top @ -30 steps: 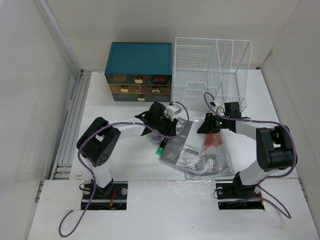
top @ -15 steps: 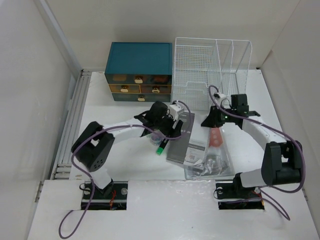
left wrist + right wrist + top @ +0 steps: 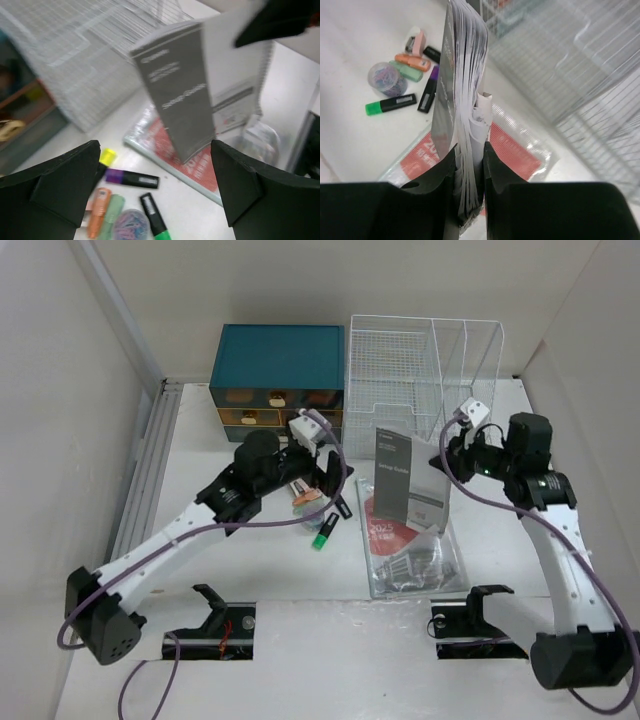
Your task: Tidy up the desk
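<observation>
On the white desk [image 3: 250,560], my right gripper [image 3: 447,462] is shut on a grey-covered booklet [image 3: 405,477] and holds it upright by one edge, above a clear sleeve with a red sheet [image 3: 405,545]. In the right wrist view the booklet's pages [image 3: 462,85] are pinched between both fingers of the right gripper [image 3: 470,165]. My left gripper [image 3: 325,475] hangs open and empty over a cluster of highlighters. The left wrist view shows the left gripper [image 3: 155,185] above a purple highlighter [image 3: 131,178], a green one [image 3: 154,215], an orange one [image 3: 96,212] and a tub of paper clips [image 3: 131,226].
A teal drawer box [image 3: 278,380] stands at the back, with a white wire-mesh file rack [image 3: 425,380] right of it, just behind the lifted booklet. White walls close in both sides of the desk.
The left gripper opened wide and drew back from the booklet toward the drawers. The right gripper closed on the booklet and raised it from flat to upright, nearer the rack.
</observation>
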Action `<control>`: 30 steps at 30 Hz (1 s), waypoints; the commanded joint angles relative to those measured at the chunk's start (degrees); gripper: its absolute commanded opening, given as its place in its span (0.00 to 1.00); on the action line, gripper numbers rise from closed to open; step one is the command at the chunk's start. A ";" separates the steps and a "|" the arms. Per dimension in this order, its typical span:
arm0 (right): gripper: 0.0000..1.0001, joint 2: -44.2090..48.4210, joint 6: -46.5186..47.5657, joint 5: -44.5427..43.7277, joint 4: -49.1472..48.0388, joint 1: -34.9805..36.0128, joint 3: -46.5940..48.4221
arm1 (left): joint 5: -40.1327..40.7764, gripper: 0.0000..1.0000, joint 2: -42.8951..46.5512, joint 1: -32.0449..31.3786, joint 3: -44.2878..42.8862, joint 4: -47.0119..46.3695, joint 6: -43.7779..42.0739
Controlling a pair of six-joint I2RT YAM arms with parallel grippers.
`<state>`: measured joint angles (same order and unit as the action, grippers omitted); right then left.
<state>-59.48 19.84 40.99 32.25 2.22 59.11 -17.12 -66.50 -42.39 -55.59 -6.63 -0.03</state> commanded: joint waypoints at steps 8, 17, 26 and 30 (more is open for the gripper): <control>0.00 13.43 -3.38 -8.88 -21.06 -0.11 12.34 | 24.51 0.99 17.72 -0.15 5.14 -2.15 -1.46; 0.00 7.28 -16.13 -38.25 -31.28 -1.86 22.96 | 25.04 0.99 17.72 -0.15 4.62 -1.45 -1.46; 0.00 1.22 -13.07 -60.75 -41.73 -1.87 23.34 | 26.70 1.00 17.72 -0.15 4.62 -0.93 -1.99; 0.00 0.07 -12.19 -60.24 -47.61 -1.87 17.29 | 26.70 1.00 17.72 -0.15 4.62 -0.93 -1.99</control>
<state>-60.14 7.42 -15.59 0.82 0.34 77.91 8.56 -49.43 -42.37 -51.11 -5.91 -1.28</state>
